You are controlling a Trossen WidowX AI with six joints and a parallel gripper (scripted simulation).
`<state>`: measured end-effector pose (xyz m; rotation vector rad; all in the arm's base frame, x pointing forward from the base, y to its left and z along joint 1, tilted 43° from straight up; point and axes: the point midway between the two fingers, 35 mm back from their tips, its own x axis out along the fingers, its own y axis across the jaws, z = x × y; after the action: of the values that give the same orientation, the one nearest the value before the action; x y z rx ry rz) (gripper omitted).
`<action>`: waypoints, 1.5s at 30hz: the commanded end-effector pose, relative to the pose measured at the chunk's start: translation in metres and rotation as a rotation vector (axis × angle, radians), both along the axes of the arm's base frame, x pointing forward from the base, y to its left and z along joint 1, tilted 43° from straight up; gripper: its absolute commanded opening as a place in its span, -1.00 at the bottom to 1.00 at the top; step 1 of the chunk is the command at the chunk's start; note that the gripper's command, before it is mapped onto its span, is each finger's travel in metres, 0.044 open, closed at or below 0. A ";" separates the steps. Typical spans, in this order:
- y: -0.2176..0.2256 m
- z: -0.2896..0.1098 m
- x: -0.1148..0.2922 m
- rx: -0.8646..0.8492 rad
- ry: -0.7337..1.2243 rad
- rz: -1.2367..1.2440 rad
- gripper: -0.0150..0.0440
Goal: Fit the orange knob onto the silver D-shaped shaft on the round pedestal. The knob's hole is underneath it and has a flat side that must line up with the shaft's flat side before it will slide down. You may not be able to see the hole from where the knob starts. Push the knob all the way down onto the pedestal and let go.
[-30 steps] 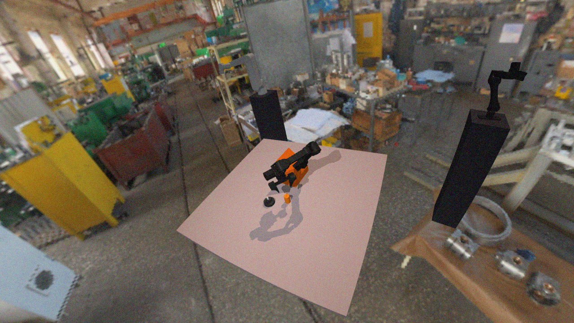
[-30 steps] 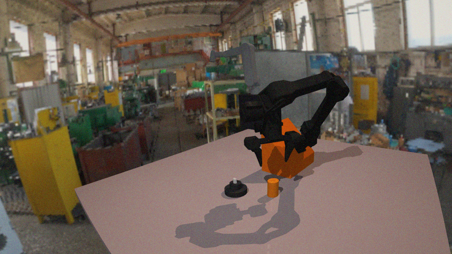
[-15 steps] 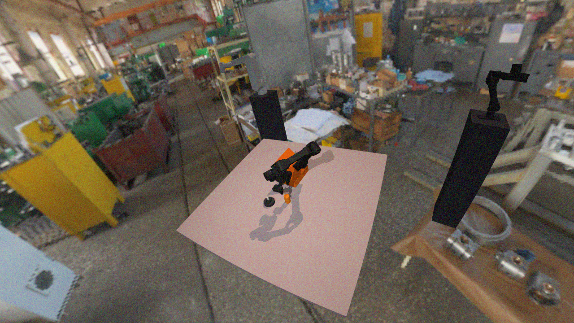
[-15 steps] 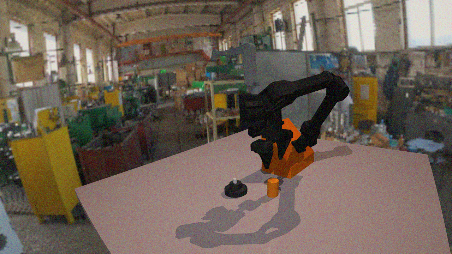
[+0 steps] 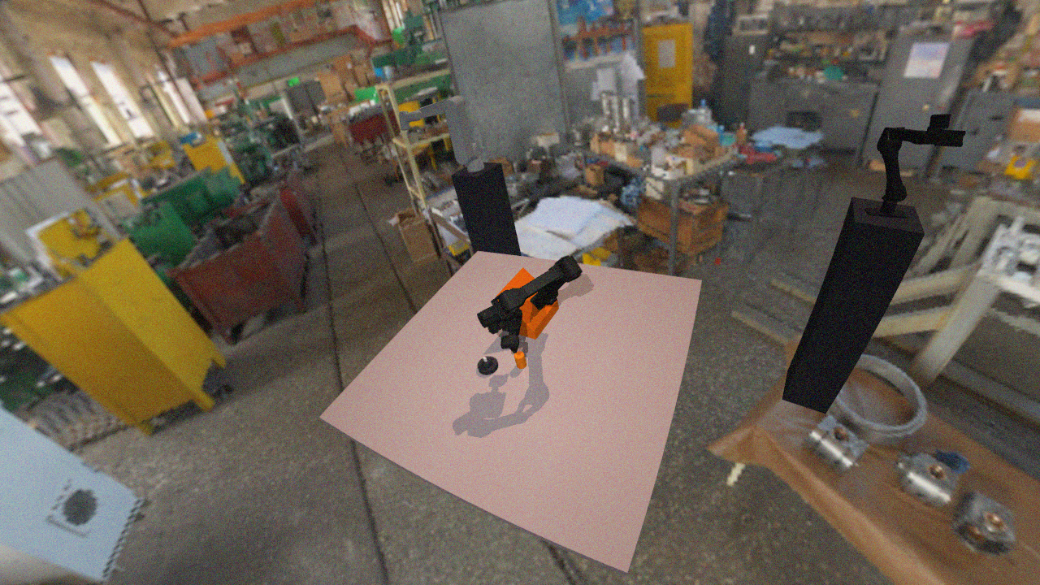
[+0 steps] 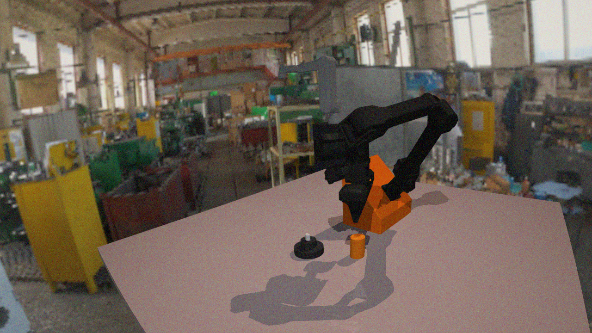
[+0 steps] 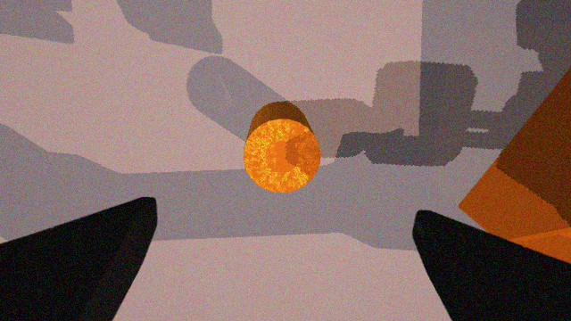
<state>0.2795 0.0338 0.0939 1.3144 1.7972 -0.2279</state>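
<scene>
Tool (image 6: 355, 209) wide open w/ nothing held, straight above upright knob (image 6: 357, 245), pedestal (image 6: 308, 249) just beside knob.

Pink table (image 6: 455, 269), orange knob (image 6: 357, 245), black pedestal (image 6: 308, 249), orange base block (image 6: 386, 206)

The orange knob (image 6: 357, 245) is stood upright on the counter (image 6: 455, 269) with open surface on every side, and the wide-spread claw (image 7: 285, 232) is held above it with nothing between its fingers. Just beside the knob, but apart from it, the round pedestal (image 6: 308, 249) and its silver shaft (image 6: 307, 237) are found. Close behind, passage is blocked by the arm's orange base block (image 6: 382, 215).
</scene>
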 end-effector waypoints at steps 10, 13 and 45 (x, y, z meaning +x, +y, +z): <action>0.030 -0.031 -0.002 -0.001 -0.014 0.013 1.00; 0.033 -0.034 -0.002 -0.001 -0.014 0.013 1.00; 0.065 -0.069 -0.003 -0.001 -0.015 0.013 1.00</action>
<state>0.2792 0.0935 0.0318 1.2962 1.7788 -0.2051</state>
